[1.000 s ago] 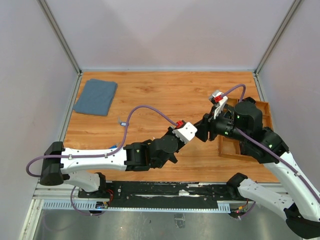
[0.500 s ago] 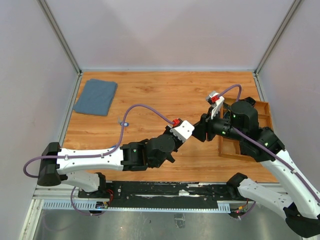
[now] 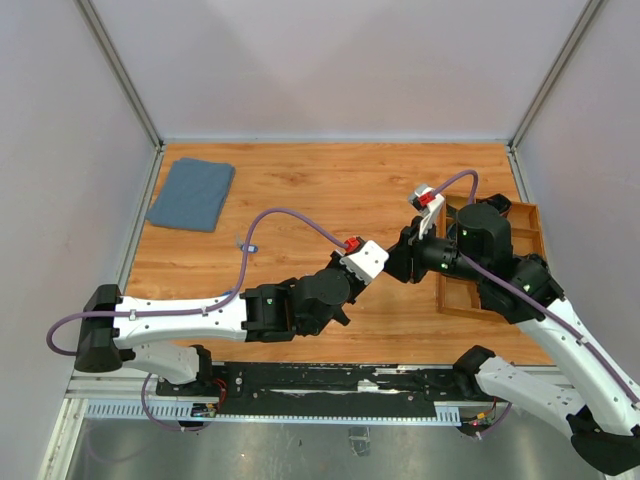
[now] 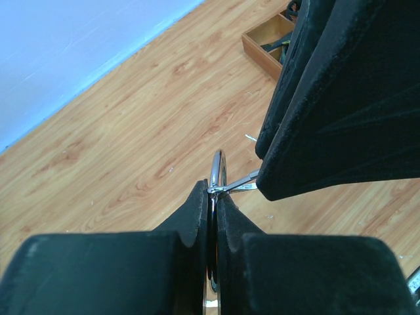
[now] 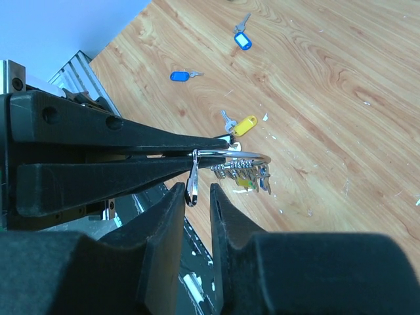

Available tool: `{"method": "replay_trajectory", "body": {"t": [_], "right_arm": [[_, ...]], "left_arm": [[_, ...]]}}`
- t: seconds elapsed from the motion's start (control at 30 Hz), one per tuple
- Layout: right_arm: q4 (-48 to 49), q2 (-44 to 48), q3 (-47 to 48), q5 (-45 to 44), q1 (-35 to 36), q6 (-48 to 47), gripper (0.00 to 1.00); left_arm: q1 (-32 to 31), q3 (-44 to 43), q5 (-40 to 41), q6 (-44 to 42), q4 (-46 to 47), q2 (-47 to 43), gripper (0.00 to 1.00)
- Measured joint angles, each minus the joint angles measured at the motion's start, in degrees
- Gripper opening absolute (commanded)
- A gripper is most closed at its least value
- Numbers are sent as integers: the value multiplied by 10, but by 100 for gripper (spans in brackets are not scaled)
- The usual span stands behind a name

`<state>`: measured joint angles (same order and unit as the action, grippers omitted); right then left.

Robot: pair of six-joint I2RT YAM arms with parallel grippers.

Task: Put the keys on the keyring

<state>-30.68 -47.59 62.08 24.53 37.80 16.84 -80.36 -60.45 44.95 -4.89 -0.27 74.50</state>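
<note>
Jaws, left: pressed shut on the keyring (image 4: 216, 172), gripping the wire edge-on, upper arc standing clear above the fingertips (image 4: 197, 211). From the right wrist view, same ring lying flat between the two long black left fingers, far end poking out past their tips.

Jaws, right: parted by a narrow slot, wider than a key blade; nothing visibly pinched. Tips just beside the ring, almost nose to nose with the left jaws, above the table (image 5: 341, 85) and just left of the wooden tray (image 3: 525, 215).

Keyring's own silver clasp (image 5: 191, 180): trailing into the mouth of the right slot. Contact with either pad not clear.

Keyring look: thin, round, bright silver wire. Bunch of small keys (image 5: 244, 173) threaded on the exposed end, packed close together; silver blades, a bit of yellow among them.

Loose on the table, apart from the ring: blue-tagged key (image 5: 241, 38), second blue-tagged key (image 5: 178, 76), yellow-tagged key (image 5: 244, 125) with silver blade.

Folded blue cloth (image 3: 192, 193) at far left corner.
</note>
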Motion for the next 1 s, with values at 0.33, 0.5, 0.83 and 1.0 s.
{"method": "replay_trajectory", "body": {"t": [0.33,0.5,0.83,1.0], "right_arm": [[45,1,-22,11,0,19,1],[63,0,-28,13,0,28,1],[42,-20,22,28,0,28,1],[-4,-42,85,31,0,23,1]], "left_arm": [[1,-3,4,0,-5,0,3],[4,-3,7,-2,-6,-3,31],[3,44,-18,-28,62,-76,51],[3,93,-56,-69,99,-128,54]]}}
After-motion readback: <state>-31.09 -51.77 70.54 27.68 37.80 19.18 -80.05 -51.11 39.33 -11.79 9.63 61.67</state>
